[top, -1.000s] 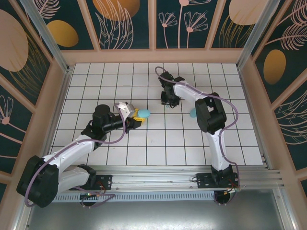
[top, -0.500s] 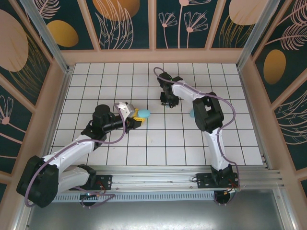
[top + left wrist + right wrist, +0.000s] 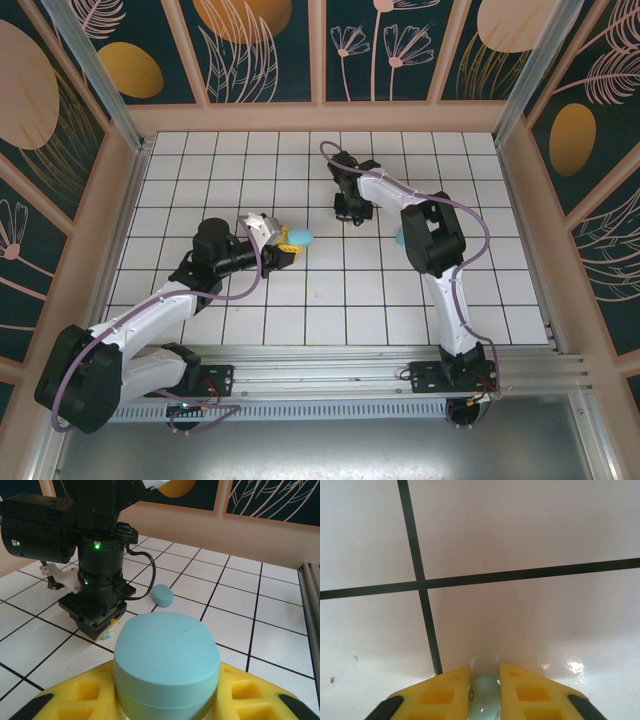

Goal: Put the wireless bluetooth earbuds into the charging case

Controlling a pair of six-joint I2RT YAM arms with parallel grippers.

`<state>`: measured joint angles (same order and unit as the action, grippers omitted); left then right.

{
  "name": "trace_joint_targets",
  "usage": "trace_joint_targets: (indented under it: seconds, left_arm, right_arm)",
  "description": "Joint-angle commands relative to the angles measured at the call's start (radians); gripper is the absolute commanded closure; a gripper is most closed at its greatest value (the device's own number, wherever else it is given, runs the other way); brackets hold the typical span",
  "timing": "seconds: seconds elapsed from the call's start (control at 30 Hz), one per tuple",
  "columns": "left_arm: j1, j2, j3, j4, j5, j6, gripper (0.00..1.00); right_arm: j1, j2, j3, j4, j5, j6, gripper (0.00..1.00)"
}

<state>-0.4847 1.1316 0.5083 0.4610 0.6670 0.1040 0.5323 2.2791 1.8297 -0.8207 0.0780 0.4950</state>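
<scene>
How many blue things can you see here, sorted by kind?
Light-blue pebble-shaped plastic cases: 2, one in the left hand, one on the white tiles.
Tiny light-blue rounded plastic earbuds: 1, in the right hand.
Total: 3.

A white tiled table with a light-blue case on it
</scene>
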Motion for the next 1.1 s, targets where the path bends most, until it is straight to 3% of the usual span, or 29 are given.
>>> trace_joint_targets:
  seconds: [0.0,0.2,0.43,0.8,1.07]
  left_arm:
    - [-0.008,-0.02,-0.005,0.022,-0.006,0.003,1.0]
    - [-0.007,-0.029,0.002,0.013,-0.006,0.002,1.0]
    - [-0.008,-0.029,0.014,0.015,-0.008,-0.02,1.0]
    - [-0.008,0.024,0.081,-0.007,-0.01,-0.033,1.0]
    - [-0.008,0.056,0.126,-0.009,0.009,-0.039,1.0]
  right_arm:
    - [0.027,0.015,0.023,-0.049,-0.004,-0.013,0.88]
    - [0.029,-0.092,-0.011,-0.018,-0.008,-0.014,0.92]
    - [0.04,-0.355,-0.181,0.096,-0.144,-0.034,0.94]
    - [0.226,-0.774,-0.441,0.204,-0.323,-0.035,0.97]
    - [0.288,-0.848,-0.497,0.217,-0.376,-0.024,0.98]
